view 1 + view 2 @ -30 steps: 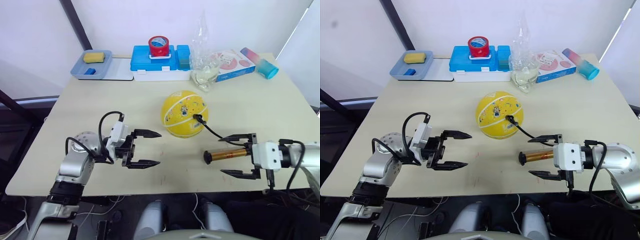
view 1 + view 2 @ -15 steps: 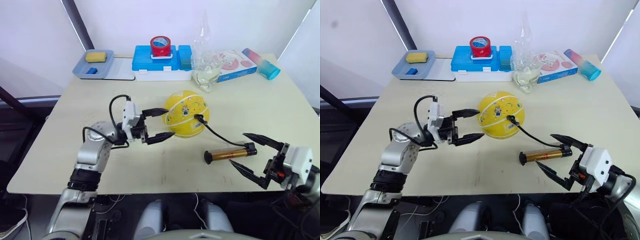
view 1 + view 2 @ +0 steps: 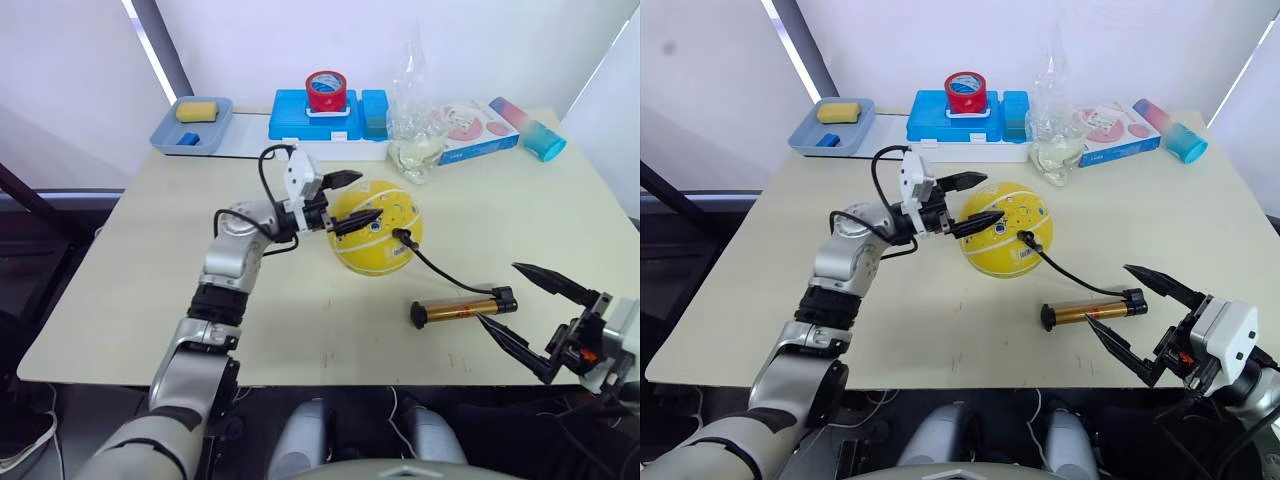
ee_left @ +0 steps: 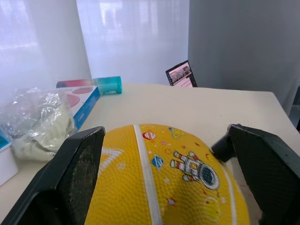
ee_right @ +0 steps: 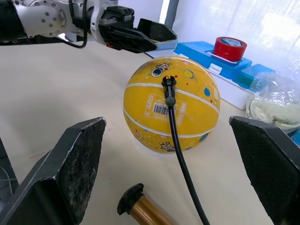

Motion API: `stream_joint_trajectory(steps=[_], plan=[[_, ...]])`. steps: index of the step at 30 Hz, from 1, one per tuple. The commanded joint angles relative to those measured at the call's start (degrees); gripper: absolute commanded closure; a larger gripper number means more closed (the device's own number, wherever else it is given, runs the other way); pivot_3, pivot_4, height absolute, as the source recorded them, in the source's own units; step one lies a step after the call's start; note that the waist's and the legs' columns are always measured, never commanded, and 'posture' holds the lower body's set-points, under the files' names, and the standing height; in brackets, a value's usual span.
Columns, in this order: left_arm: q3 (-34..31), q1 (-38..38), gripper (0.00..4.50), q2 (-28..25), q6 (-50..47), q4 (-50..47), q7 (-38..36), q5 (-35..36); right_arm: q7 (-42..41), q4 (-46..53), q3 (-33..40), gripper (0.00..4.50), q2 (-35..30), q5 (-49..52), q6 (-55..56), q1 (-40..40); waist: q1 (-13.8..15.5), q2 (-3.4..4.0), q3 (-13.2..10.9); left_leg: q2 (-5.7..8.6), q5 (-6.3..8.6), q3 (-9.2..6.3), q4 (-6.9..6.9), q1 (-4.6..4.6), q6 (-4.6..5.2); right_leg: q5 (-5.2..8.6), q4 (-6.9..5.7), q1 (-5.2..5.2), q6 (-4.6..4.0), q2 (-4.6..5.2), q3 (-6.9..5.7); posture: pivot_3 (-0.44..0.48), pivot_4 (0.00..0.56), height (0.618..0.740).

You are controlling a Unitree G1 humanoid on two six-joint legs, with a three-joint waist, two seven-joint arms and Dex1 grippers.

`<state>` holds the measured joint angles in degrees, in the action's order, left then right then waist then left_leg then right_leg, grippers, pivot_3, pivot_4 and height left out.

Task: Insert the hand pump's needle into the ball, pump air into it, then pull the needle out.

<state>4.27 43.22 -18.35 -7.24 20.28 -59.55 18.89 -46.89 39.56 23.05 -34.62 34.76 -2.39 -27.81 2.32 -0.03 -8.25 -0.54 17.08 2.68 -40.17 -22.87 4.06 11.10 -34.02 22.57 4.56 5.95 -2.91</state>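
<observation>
- A yellow sponge (image 3: 194, 110) lies in the gray tray (image 3: 163, 141).
- Left gripper (image 3: 352, 198) is open above the ball's left side.
- Right gripper (image 3: 528, 307) is open and empty, near the hand pump (image 3: 458, 309).

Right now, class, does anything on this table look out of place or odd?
The hand pump lies loose on the table, held by neither pincer, while its needle sits in the ball. Nothing looks spilled or damaged.

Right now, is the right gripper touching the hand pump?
Apart. The left eye view shows the right gripper, jaws open, off the hand pump, which lies alone on the table with tabletop between them.
</observation>
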Motion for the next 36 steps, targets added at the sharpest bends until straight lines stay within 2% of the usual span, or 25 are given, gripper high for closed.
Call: stream_joint_trajectory(steps=[1, 9, 18, 28, 36], plan=[[0.58, 3.41, 0.0, 1.41, 1.48, 2.55, 2.03, -2.31, 0.95, 2.28, -0.1, 0.07, 0.17, 0.14, -0.46, 0.22, -0.08, -0.01, 0.01, 0.01, 0.01, 0.01, 0.0, 0.0, 0.01, 0.0, 0.0, 0.0, 0.0, 0.0, 0.0, 0.0, 0.15, 0.737], [2.41, 5.1, 0.0, 3.74, 4.36, 10.21, 3.98, -7.06, 5.73, 2.87, -3.26, 0.07, -1.28, -0.9, -7.5, 4.85, -0.2, -0.03, 0.0, -0.02, 0.06, 0.03, 0.0, 0.01, 0.11, 0.0, -0.01, 0.02, -0.01, -0.01, 0.02, 0.0, 0.15, 0.737], [3.38, 4.71, 0.0, 5.63, 5.2, 13.16, 4.86, -9.5, 14.36, 0.3, -13.58, 0.07, -3.16, -6.99, -19.97, 21.9, 0.12, -0.08, 0.03, -0.05, 0.09, -0.09, -0.03, 0.03, 0.18, -0.04, -0.03, 0.02, -0.06, 0.02, -0.04, 0.0, 0.15, 0.737], [3.2, 3.29, 0.0, 6.73, 4.96, 12.26, 5.49, -9.23, 18.68, -7.9, -24.38, 0.07, -2.61, -9.44, -39.41, 42.62, 0.04, -0.09, 0.05, 0.0, 0.03, -0.07, -0.05, 0.02, 0.1, -0.05, -0.06, 0.01, -0.07, 0.06, -0.04, 0.0, 0.15, 0.737], [4.07, 2.06, 0.0, 6.97, 4.97, 11.97, 6.51, -10.59, 17.58, -11.66, -28.19, 0.07, -1.19, -9.19, -46.84, 50.48, 0.05, -0.09, 0.06, 0.1, -0.01, -0.12, -0.05, -0.02, 0.03, -0.05, -0.05, 0.0, -0.06, 0.07, -0.07, 0.0, 0.15, 0.737]])
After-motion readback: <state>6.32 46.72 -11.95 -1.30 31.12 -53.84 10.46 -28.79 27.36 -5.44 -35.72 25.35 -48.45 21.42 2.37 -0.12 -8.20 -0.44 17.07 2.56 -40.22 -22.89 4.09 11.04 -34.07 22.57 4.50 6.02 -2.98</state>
